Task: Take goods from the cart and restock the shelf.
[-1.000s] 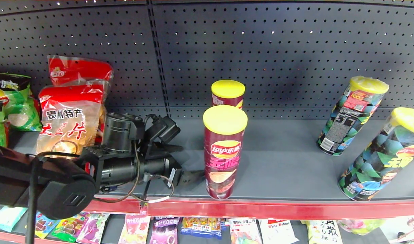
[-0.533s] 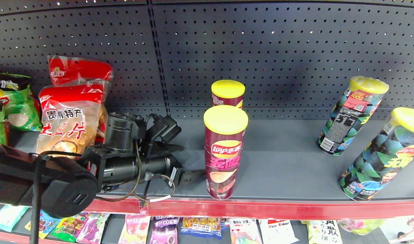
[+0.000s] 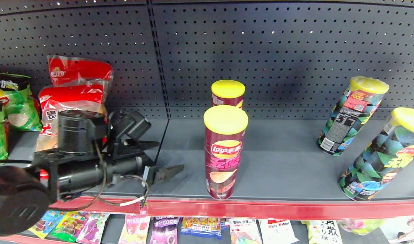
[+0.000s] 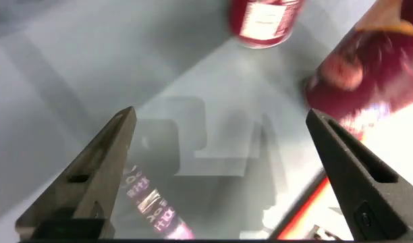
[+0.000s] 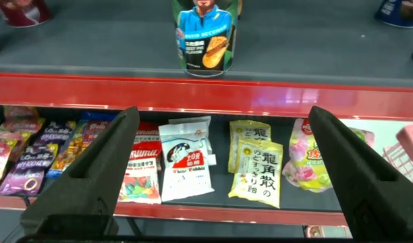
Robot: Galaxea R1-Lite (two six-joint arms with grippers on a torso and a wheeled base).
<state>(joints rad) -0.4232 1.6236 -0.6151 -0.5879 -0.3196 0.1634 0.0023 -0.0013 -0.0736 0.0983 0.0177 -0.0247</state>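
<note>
Maroon yellow-lidded crisp tube [image 3: 224,152] stood upright at front edge of grey metal shelf [image 3: 288,162], label faced outward for display. Left tool [image 3: 169,155] held near it, parted, empty; right tool [image 5: 220,175] likewise parted.

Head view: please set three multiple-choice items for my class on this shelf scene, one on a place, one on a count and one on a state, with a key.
1. Where is the left claw relative to the front maroon can?
A. Around it
B. To its left, apart
C. Over its lid

2. How many yellow-lidded cans stand on the grey shelf?
A. Two
B. Six
C. Four

3. What state is the left claw in?
A. Open, empty
B. Shut on a can
C. Shut on a bag

Key:
1 B: bare shelf shows between claw and can.
2 C: the front maroon can, the back maroon can, the far patterned can and the near patterned can.
3 A: its fingers stand wide apart with nothing between them.
</note>
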